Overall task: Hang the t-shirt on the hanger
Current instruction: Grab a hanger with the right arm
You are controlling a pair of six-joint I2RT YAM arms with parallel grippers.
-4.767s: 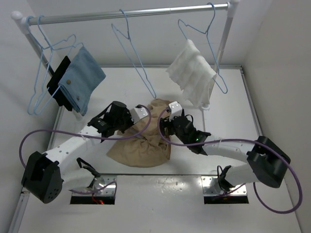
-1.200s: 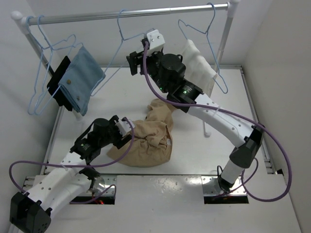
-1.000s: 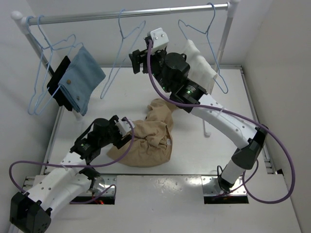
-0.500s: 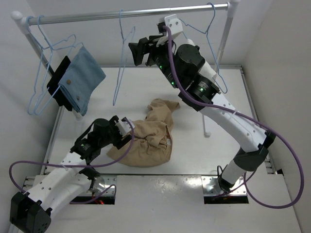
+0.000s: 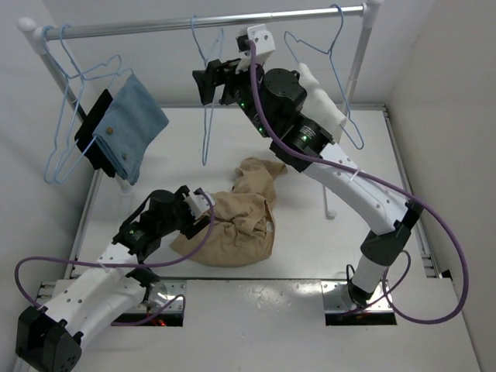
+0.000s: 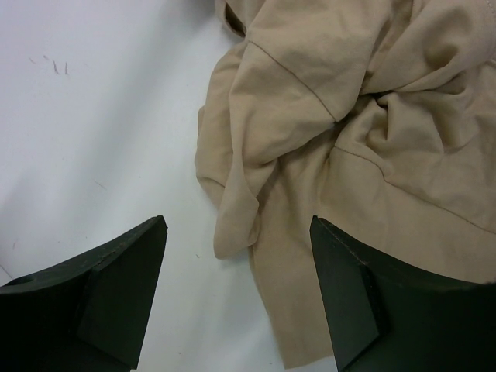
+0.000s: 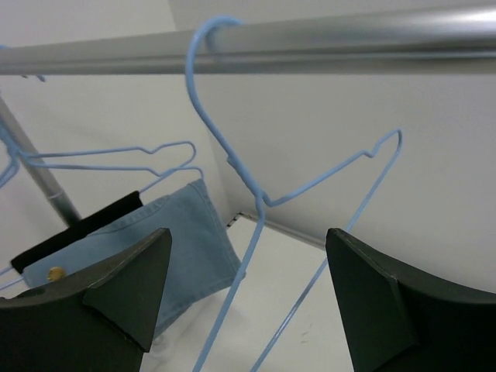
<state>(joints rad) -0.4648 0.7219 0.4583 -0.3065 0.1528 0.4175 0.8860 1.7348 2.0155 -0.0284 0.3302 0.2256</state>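
White tabletop (image 5: 310, 256) beneath a steel rail (image 5: 232, 22): blue cloth (image 5: 132, 124) hangs far left; the left gripper (image 6: 236, 302), jaws wide and empty, hovers at the crumpled tan t-shirt (image 5: 232, 225), bare surface to its left; the right gripper (image 7: 246, 287), spread wide, frames the bare blue hanger (image 5: 208, 116) on the rail, the wrist view showing clear gaps either side

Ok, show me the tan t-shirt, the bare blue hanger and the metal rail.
t-shirt (image 5: 240, 232): top view, its crumpled middle.
hanger (image 7: 231, 161): right wrist view, the twisted neck below the hook.
rail (image 7: 349, 39): right wrist view, the silver bar right of the hook.
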